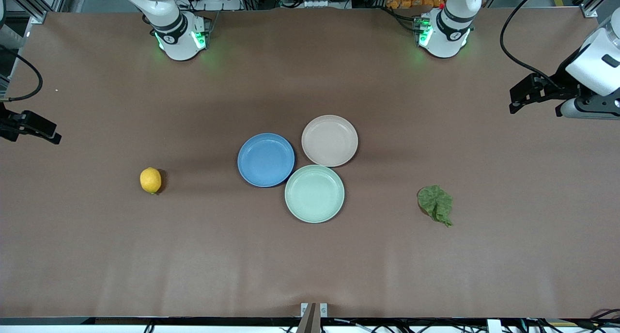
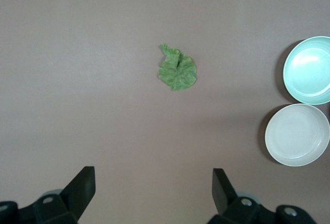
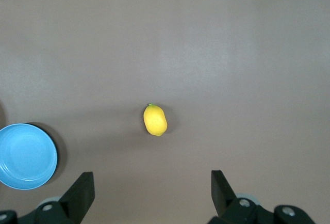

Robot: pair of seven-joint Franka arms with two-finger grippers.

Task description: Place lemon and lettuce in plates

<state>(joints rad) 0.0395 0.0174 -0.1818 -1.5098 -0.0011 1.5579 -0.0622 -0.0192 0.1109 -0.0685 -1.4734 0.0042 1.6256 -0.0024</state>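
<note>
Lemon (image 1: 150, 180) may roll off fingertips; lettuce (image 1: 435, 204) (limp, flat) may slip. Left hand (image 2: 153, 189) and right hand (image 3: 152, 190) released, empty.

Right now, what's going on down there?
Both grippers open, high over table ends. Lemon, lettuce on table; blue plate, beige plate empty. Nothing in the way.

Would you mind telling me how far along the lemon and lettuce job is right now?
Nothing is placed yet. The small yellow lemon and the wrinkly green lettuce leaf lie on the brown table, and the round blue plate and beige-pink plate are empty. Nothing is in hand: the left gripper and right gripper are open, raised above them. Both pick-ups and placements remain.
</note>
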